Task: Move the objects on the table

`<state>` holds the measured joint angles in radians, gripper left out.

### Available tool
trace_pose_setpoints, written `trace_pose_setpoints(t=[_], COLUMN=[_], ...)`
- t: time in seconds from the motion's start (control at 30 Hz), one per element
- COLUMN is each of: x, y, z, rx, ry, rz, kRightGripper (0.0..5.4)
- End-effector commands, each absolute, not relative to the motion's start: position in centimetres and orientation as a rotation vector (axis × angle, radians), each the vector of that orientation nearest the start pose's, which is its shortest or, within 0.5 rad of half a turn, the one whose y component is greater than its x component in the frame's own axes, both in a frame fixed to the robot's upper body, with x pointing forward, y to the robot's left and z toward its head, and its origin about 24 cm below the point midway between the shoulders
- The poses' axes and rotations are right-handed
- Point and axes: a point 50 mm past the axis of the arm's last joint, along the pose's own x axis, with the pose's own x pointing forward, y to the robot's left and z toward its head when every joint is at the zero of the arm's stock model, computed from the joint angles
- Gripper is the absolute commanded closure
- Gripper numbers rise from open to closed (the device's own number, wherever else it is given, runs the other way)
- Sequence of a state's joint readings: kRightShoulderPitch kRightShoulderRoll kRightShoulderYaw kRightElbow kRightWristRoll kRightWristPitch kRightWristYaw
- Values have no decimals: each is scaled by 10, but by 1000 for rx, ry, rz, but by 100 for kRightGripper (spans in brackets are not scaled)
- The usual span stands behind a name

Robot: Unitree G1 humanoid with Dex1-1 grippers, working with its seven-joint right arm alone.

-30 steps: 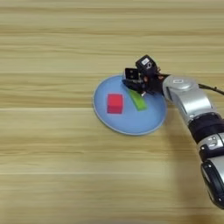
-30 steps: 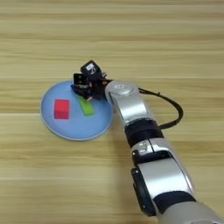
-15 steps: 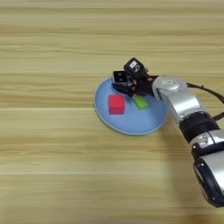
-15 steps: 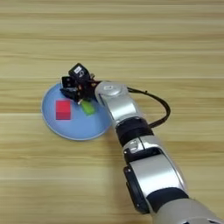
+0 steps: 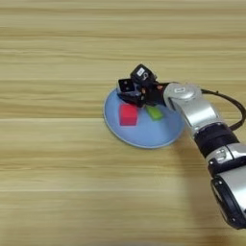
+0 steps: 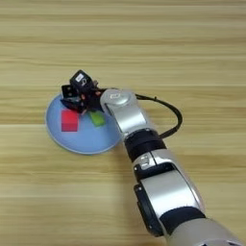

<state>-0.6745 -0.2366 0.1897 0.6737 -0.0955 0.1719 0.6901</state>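
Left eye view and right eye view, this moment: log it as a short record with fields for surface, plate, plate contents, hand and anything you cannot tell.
surface: wooden table, plank stripes running across
plate: round light-blue plate, flat on the table
plate contents: red cube on the left part; green block just right of it, apart from the cube
hand: right hand over the plate's far rim, above the red cube, silver forearm coming in from the right
cannot tell: whether the hand's fingers are open or hold anything
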Motion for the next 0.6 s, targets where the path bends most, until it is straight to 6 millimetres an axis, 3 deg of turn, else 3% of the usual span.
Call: trace_pose_setpoints(t=[0.03, 0.2, 0.27, 0.6], x=[365, 363, 363, 362], y=[-118, -118, -118, -118], z=[94, 91, 90, 97], rx=[-452, -455, -450, -431], ry=[237, 255, 262, 238], rz=[797, 808, 810, 812], kRightGripper=[223, 223, 181, 83])
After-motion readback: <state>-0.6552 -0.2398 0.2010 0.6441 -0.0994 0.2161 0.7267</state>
